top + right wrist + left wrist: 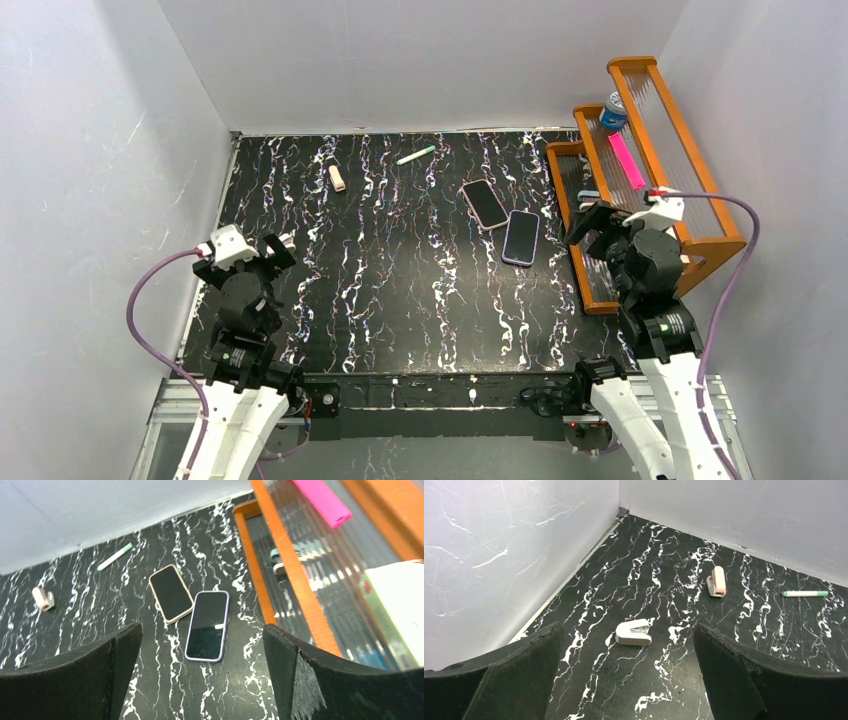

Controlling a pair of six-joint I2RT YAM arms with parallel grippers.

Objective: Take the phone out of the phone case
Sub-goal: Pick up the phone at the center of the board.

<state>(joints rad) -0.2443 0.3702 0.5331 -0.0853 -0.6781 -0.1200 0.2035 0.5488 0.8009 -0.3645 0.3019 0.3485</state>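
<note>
Phone pair [207, 625] in right-wrist view, not left

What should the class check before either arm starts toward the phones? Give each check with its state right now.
1. Open and empty, left tool: ok.
2. Open and empty, right tool: ok.
3. Flat and screen up, beige-cased phone and purple-cased phone: ok.
4. Phones apart from each other: not ok, their corners meet.
5. Which phone to take out of its case: cannot tell, both wear cases.
6. Room around the right tool: probably not ok, the wooden rack is close beside it.
</note>
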